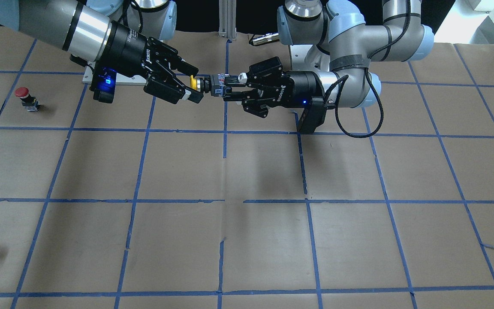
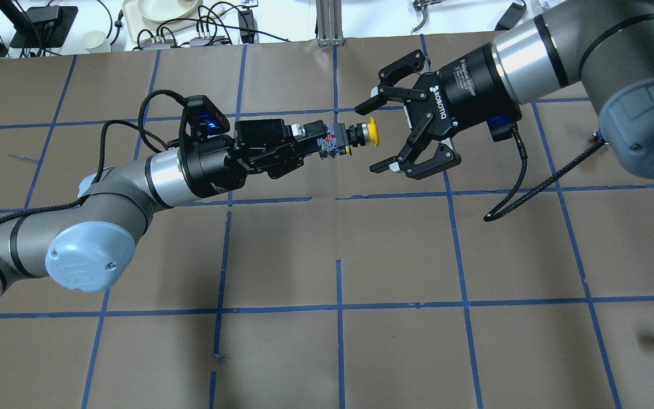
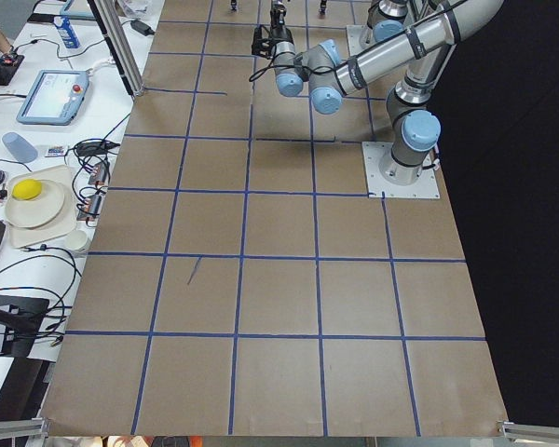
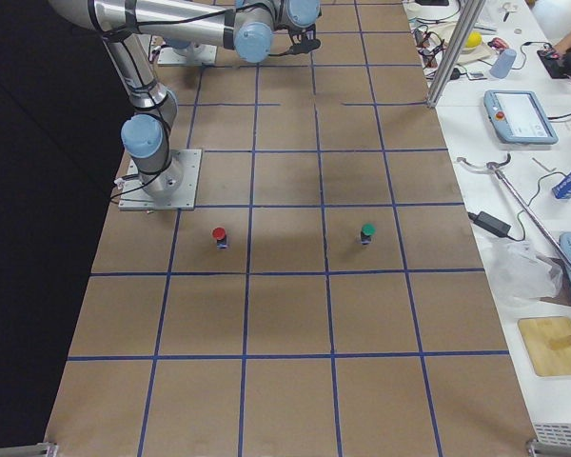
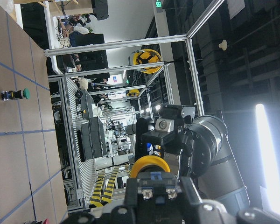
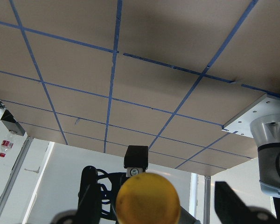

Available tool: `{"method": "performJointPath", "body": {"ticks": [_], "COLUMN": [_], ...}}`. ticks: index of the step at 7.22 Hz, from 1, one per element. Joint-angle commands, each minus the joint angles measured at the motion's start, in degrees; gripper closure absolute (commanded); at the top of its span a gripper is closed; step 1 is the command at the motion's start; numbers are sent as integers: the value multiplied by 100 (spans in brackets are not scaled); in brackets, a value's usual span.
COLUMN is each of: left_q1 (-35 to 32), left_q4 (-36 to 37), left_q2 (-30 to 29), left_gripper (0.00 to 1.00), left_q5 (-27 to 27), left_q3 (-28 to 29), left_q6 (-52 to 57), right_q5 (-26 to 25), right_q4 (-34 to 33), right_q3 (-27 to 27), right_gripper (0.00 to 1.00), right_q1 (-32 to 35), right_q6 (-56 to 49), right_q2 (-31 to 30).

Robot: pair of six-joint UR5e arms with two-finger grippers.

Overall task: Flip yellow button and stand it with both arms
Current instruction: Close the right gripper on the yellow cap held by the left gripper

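The yellow button point(image 6: 148, 198) looms cap-first in the right wrist view. The right tool point(image 2: 372, 138) is spread apart on either side of the cap, not touching. Behind the button, the left tool point(image 2: 327, 145) is clamped on its body, holding it level, well above the bench point(image 2: 395, 255), apparently presenting it for a handover.
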Motion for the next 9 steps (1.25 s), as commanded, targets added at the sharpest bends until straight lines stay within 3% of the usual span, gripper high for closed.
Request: {"method": "performJointPath", "body": {"ticks": [1,2,3,4,5,6,7,9], "left_q1": [-1,-1,-1,-1,-1,-1,26,26], "left_q4": [0,0,0,0,0,0,9,27], "left_q2": [0,0,0,-9,-9,-18,-9,0], "left_gripper": [99,97,97,84,83,5,0,0], "left_q5": [3,3,12,12,12,-49,-15,12], "left_q3": [0,0,9,9,9,44,88,132], "left_q6": [4,-5,-5,4,4,-22,-101,-110], "right_q5": [43,52,61,70,70,79,62,9], "right_q4": [28,28,20,11,2,-7,-16,-7], "right_q3": [5,5,5,5,5,-4,-4,-56], "right_gripper": [33,60,79,81,83,84,85,88], "right_q1": [2,-6,-7,-15,-24,-24,-33,-347], "right_q6": [16,7,7,7,7,7,7,-1], "right_q2": [-11,-11,-2,-2,-2,7,24,16]}}
